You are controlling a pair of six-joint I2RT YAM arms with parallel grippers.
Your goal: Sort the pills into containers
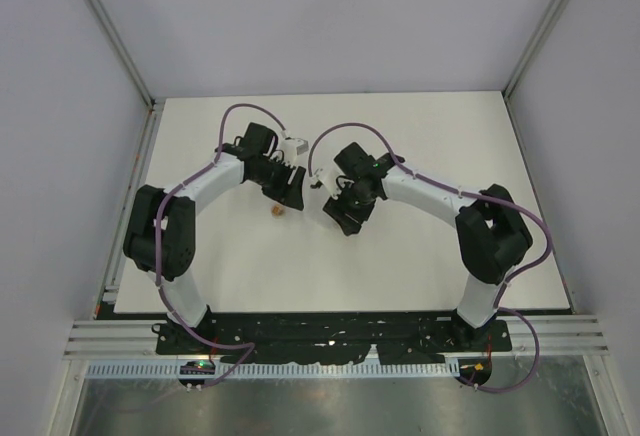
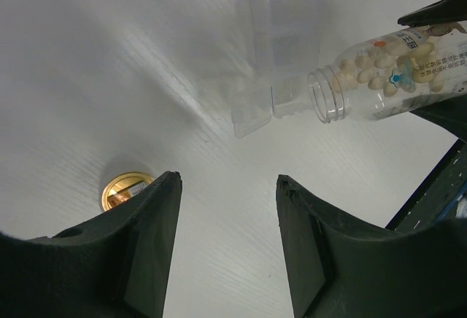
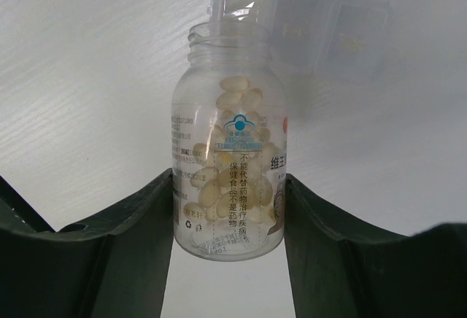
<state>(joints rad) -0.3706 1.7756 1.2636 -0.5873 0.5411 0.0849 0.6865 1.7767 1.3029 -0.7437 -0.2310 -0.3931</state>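
Note:
My right gripper (image 3: 228,185) is shut on a clear labelled bottle (image 3: 229,143) part filled with pale tan pills (image 3: 235,101). The bottle has no cap. It is tipped with its mouth (image 2: 325,96) at the edge of a clear compartment box (image 2: 271,48), one of whose small lids stands open. In the left wrist view the same bottle (image 2: 394,70) lies at the upper right. My left gripper (image 2: 228,179) hangs open over bare table, nothing between its fingers. A small amber-gold round container (image 2: 122,189) stands just left of its left finger (image 2: 146,245).
In the top view both grippers (image 1: 290,191) (image 1: 338,201) meet near the middle of the white table (image 1: 420,266). The amber container (image 1: 275,209) sits just below the left one. Grey walls enclose the table on three sides.

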